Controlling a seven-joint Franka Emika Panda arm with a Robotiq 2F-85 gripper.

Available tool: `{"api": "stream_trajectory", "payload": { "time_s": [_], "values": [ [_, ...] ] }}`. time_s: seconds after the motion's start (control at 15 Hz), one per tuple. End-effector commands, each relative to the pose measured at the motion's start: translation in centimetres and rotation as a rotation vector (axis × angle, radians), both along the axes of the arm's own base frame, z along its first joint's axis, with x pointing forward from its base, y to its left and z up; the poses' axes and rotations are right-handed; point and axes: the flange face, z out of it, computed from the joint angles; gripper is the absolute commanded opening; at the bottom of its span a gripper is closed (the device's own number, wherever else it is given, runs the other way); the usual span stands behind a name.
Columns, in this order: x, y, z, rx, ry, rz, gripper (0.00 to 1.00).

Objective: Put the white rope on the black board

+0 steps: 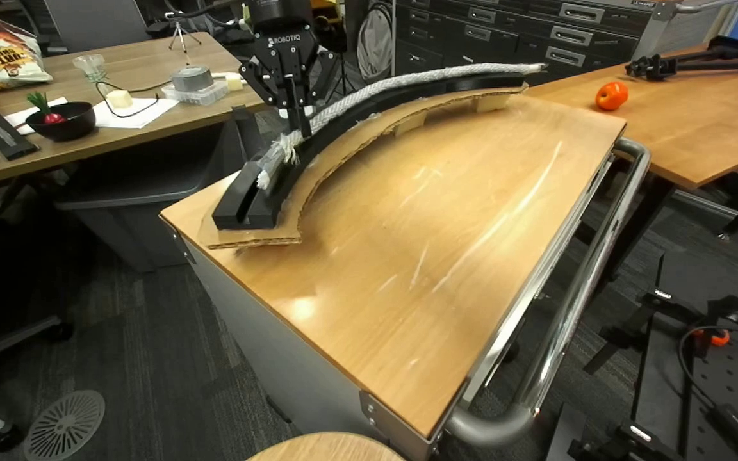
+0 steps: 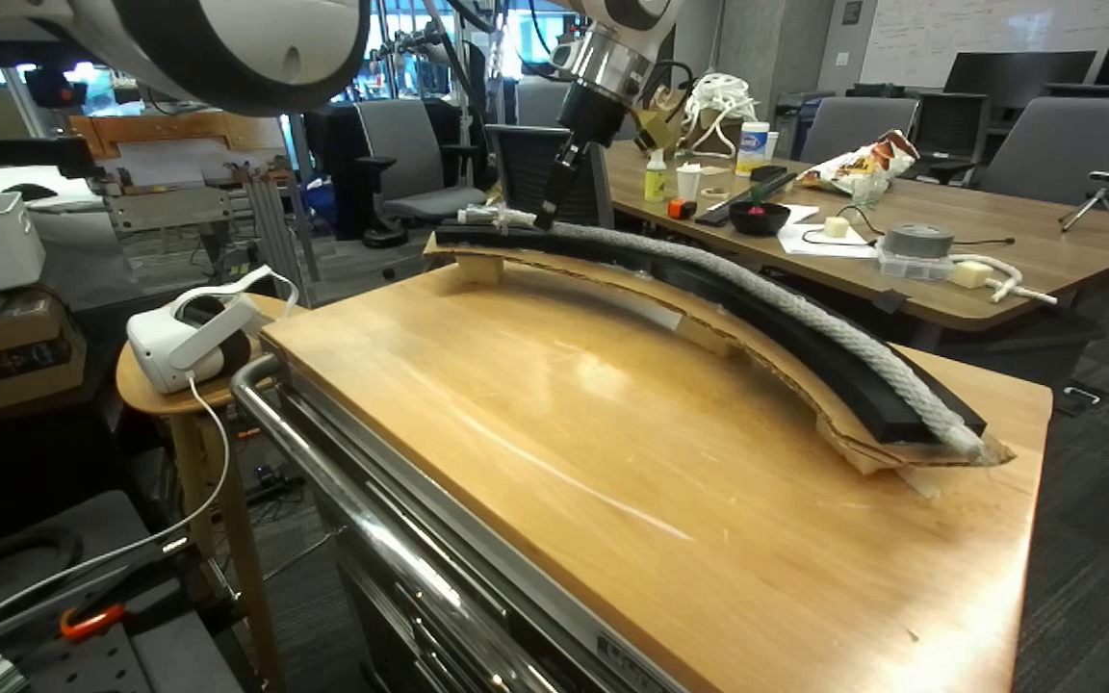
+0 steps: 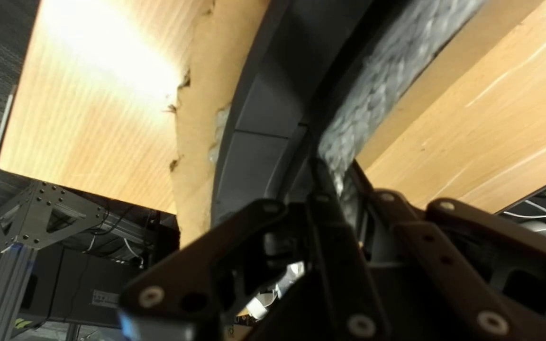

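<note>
1. Wooden tabletop (image 1: 446, 224): lower than the fingers (image 3: 321, 182).
2. Cardboard strip (image 1: 313, 174): between fingers and tabletop.
3. Black board (image 2: 834, 361): just below the fingers, curving away from them.
4. White rope (image 1: 410, 79): between the fingers, frayed just beside them, its long stretch following the board away.
5. Gripper (image 3: 335, 165): fingers clasped around the rope.
</note>
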Motion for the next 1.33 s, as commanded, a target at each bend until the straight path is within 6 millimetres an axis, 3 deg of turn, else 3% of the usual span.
{"api": "stream_trajectory", "payload": {
  "time_s": [0.0,0.2,0.6,1.27],
  "values": [
    [0.2,2.4,1.3,-0.008,-0.036,0.009,0.09],
    [0.0,3.7,1.3,-0.038,-0.044,0.042,0.09],
    [-0.3,5.4,-0.5,-0.175,-0.051,0.147,0.09],
    [-0.4,6.7,0.6,-0.227,-0.097,0.227,0.09]
  ]
}}
